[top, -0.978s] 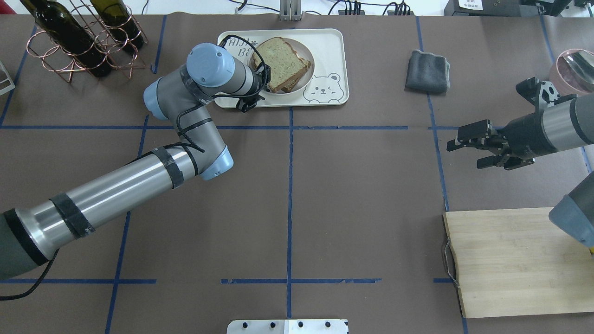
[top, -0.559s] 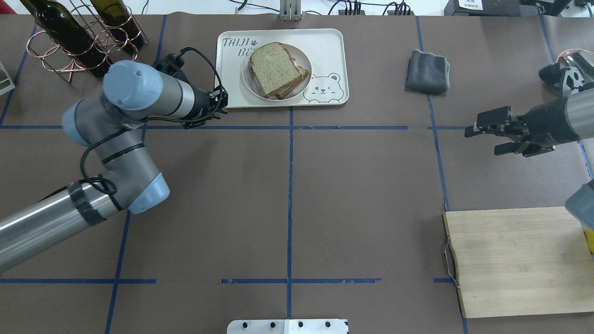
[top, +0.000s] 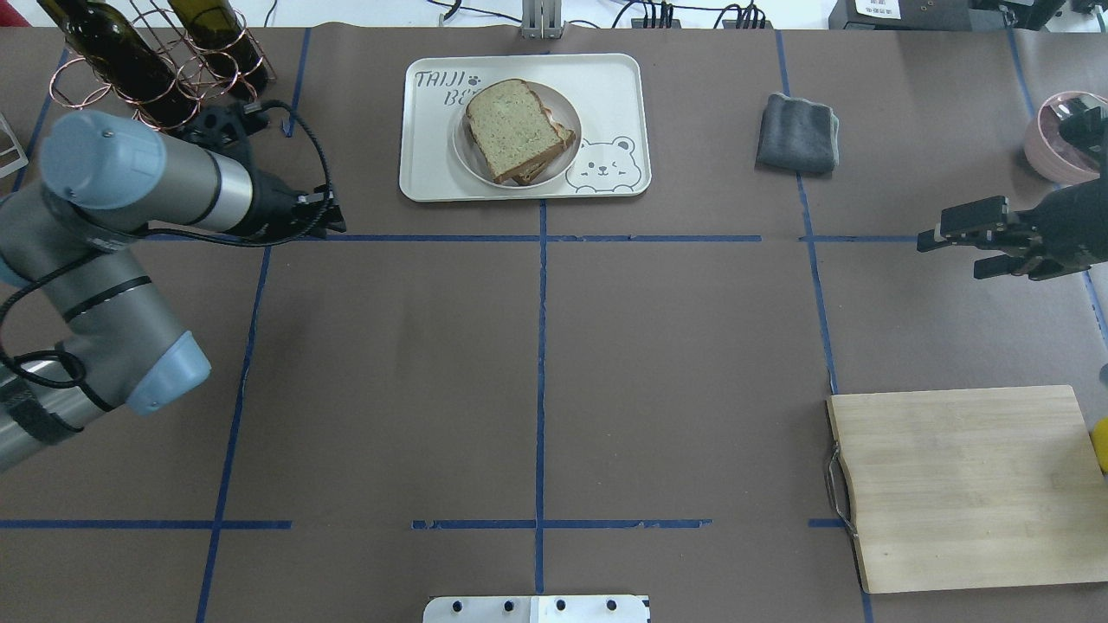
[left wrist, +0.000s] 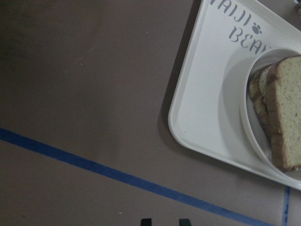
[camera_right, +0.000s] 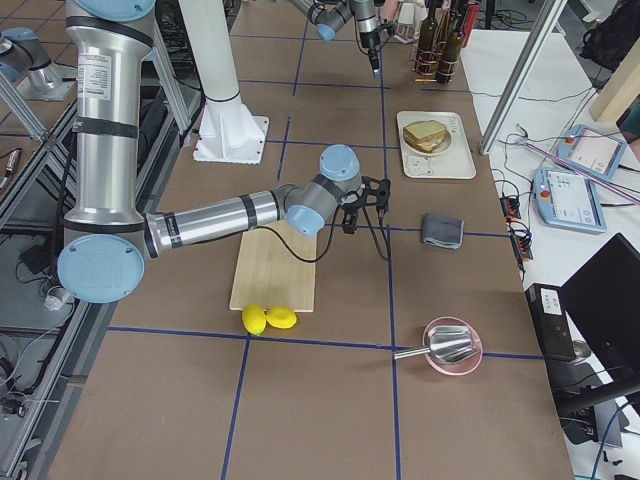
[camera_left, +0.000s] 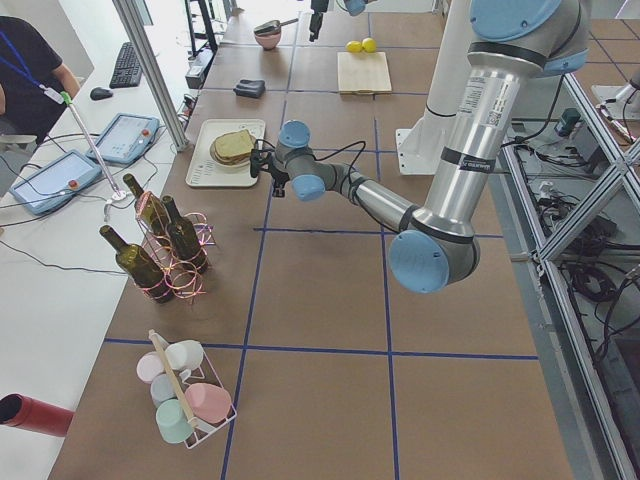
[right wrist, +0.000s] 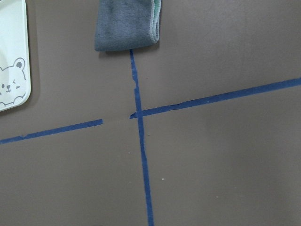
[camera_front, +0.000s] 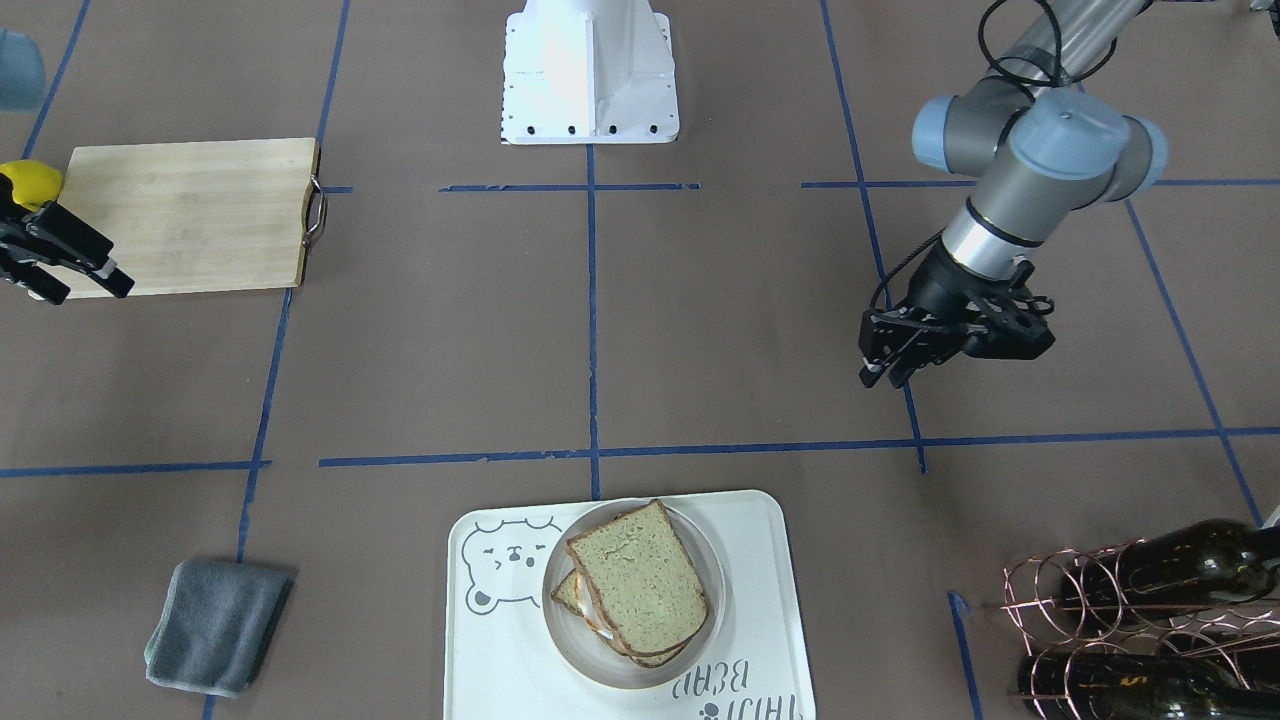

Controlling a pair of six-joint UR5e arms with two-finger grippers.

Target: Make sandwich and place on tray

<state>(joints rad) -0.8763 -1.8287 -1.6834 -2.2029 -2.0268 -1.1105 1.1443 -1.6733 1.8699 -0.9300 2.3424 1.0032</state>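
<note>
The sandwich [top: 515,130] lies on a small round white plate on the cream tray [top: 606,86] with the bear drawing, at the far middle of the table. It also shows in the front-facing view [camera_front: 640,585] and the left wrist view [left wrist: 287,113]. White and orange egg shows between the slices. My left gripper [top: 333,221] hangs empty over bare table, left of the tray, its fingertips [left wrist: 146,221] a little apart. My right gripper [top: 948,255] is open and empty at the far right, over bare table beyond the cutting board.
A grey cloth [top: 798,131] lies right of the tray. A wooden cutting board [top: 961,484] sits near right with two lemons [camera_right: 268,318] beside it. A wire rack of wine bottles [top: 156,69] stands far left. A pink bowl [top: 1060,130] is far right.
My left gripper has drawn away from the plate on the tray and moved left. My right gripper has moved right. The plate with the sandwich stays on the tray.
</note>
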